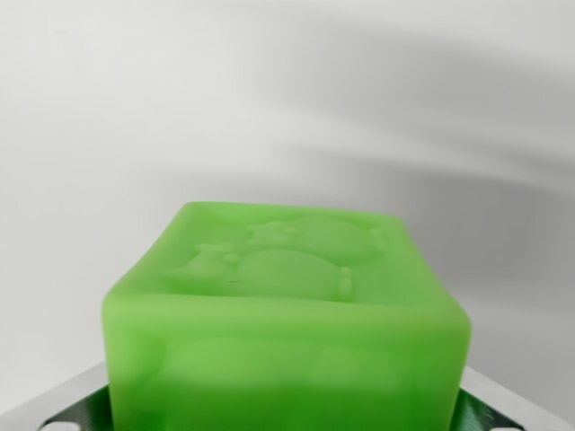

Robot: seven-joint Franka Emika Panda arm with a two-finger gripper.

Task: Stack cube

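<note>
Green and translucent, the cube (286, 332) fills the lower middle of the wrist view, close under the camera, with its front face running off the bottom edge of the picture. Its top face carries a raised relief of rounded shapes, too soft to read as any clear figure. At the bottom corners, parts of the hand (287, 417) show on both sides of the cube: a grey metal piece with a dark green strip on the wrist view's left, and a matching grey and dark green piece on the wrist view's right. These parts sit right against the cube's lower sides, but the fingertips themselves are hidden, so I cannot tell whether the hand grips the cube or how wide it stands. Behind the cube lies a plain white table (269, 108) crossed by soft grey shadows
</note>
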